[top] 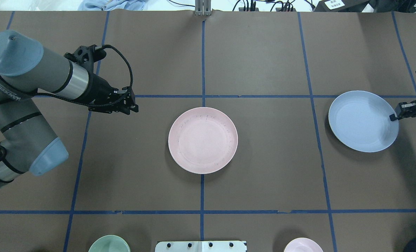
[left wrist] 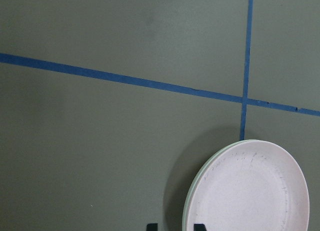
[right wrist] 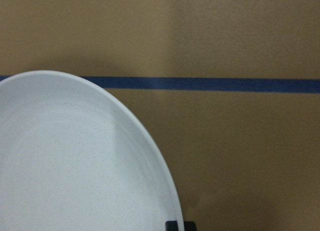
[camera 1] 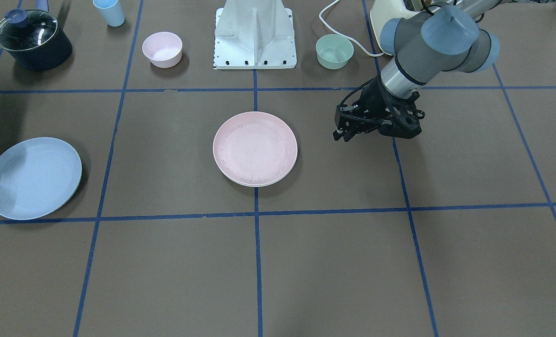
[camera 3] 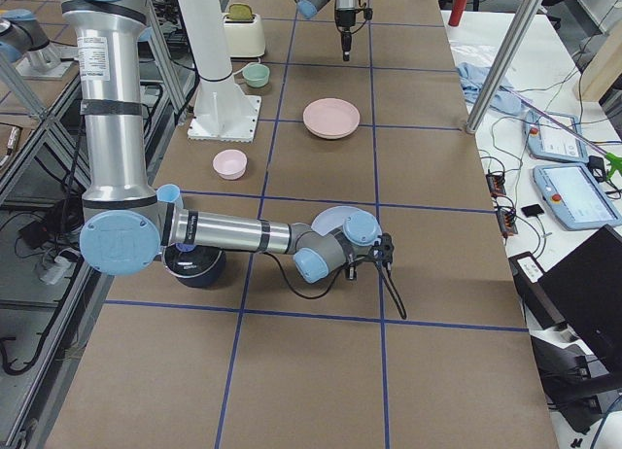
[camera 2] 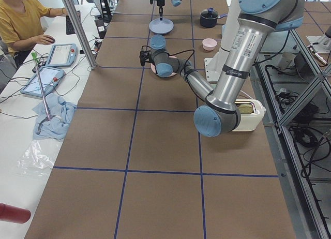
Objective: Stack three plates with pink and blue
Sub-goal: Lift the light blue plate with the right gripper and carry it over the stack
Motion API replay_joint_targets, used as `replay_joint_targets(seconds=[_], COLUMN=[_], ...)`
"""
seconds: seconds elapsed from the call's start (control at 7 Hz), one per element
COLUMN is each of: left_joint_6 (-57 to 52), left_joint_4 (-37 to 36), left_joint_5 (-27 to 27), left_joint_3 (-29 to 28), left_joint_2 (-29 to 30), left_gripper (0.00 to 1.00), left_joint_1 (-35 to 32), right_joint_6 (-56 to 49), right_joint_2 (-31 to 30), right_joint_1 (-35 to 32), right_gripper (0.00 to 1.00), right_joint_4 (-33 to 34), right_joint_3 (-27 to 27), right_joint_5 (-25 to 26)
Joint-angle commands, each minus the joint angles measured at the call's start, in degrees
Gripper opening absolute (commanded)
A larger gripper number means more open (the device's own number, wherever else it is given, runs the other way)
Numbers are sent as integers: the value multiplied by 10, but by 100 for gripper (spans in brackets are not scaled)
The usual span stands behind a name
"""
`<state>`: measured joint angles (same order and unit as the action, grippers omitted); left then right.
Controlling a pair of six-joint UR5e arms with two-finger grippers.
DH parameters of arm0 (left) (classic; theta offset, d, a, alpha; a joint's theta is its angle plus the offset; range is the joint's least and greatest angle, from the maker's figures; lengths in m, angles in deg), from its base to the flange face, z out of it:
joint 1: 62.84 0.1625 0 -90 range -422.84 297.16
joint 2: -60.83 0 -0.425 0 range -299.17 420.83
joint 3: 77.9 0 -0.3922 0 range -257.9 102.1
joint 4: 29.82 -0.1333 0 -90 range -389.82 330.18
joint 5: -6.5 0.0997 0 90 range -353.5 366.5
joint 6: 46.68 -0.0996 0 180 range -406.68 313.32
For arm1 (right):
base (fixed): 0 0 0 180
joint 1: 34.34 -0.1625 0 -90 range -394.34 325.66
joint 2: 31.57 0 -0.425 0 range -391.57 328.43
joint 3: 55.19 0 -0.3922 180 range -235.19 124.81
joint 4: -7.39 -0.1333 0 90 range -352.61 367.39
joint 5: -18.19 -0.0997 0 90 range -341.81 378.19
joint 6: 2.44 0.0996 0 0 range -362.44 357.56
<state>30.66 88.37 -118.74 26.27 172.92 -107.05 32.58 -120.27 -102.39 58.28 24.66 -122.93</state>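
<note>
The pale pink plate [camera 1: 254, 147] lies at the table's middle on top of the cream-white plate, of which only a rim [camera 1: 255, 184] shows. The stack also shows in the overhead view [top: 202, 140] and the left wrist view [left wrist: 250, 191]. My left gripper [top: 133, 105] hangs open and empty to the stack's left, apart from it. The light blue plate [top: 362, 120] is at the far right, slightly tilted above its shadow. My right gripper [top: 393, 117] is shut on its outer rim, which the right wrist view [right wrist: 65, 166] shows up close.
Along the robot's side stand a small pink bowl [camera 1: 162, 49], a mint-green bowl [camera 1: 334, 51], the white robot base [camera 1: 254, 37], a lidded dark pot [camera 1: 32, 40], a blue cup [camera 1: 109, 11] and a cream toaster [camera 1: 390, 18].
</note>
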Motion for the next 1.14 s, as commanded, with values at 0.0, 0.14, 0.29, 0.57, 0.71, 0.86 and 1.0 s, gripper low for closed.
replay_joint_targets(seconds=[0.0,0.14,0.29,0.57,0.71,0.86,1.0], left_joint_6=[0,-1,-13,-66,-85,-110,-125], left_joint_4=[-1,-2,-2,-2,-2,-3,-3], left_joint_5=[0,0,0,0,0,0,0], left_joint_3=[12,15,20,40,40,40,39], left_joint_2=[-8,-13,-24,-63,-73,-85,-87], left_gripper=[36,36,36,36,36,36,36], left_joint_1=[0,-2,-3,-14,-19,-26,-29], right_joint_6=[85,156,218,348,407,469,511], right_joint_2=[4,40,73,167,206,247,266], right_joint_1=[0,2,29,110,165,227,265], right_gripper=[0,0,0,0,0,0,0], right_joint_4=[0,-1,-1,-1,-1,-2,-1], right_joint_3=[63,73,85,85,85,86,95], right_joint_5=[-14,-14,-13,20,59,125,147])
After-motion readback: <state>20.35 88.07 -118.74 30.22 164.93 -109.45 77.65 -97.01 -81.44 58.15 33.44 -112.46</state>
